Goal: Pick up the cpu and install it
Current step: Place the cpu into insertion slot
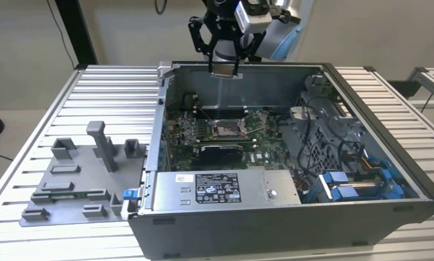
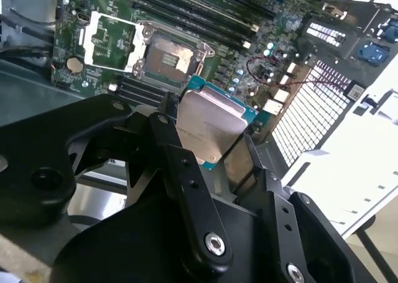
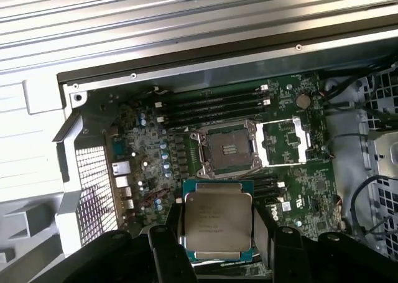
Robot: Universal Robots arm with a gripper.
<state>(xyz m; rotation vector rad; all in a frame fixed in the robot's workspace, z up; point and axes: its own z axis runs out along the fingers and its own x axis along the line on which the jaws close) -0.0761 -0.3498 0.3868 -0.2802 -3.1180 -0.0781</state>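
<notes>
The cpu (image 1: 225,75), a small flat square chip with a silvery top (image 3: 217,221) and a green edge (image 2: 210,122), is clamped by its sides between the black fingers (image 3: 171,226) of my gripper (image 1: 224,69). My gripper (image 3: 217,228) is shut on it in both wrist views (image 2: 209,140). It hangs high over the back wall of the open computer case (image 1: 390,215), above the motherboard. The empty socket (image 1: 227,128) lies below on the board, its metal frame (image 3: 225,151) uncovered and its load plate (image 3: 285,140) flipped open to the side (image 2: 111,39).
A grey fixture plate with blocks (image 1: 79,179) lies on the slatted table at the exterior view's left. Inside the case are the power supply (image 1: 217,187), memory slots (image 3: 211,106), loose cables (image 1: 325,136) and blue drive brackets (image 1: 347,187).
</notes>
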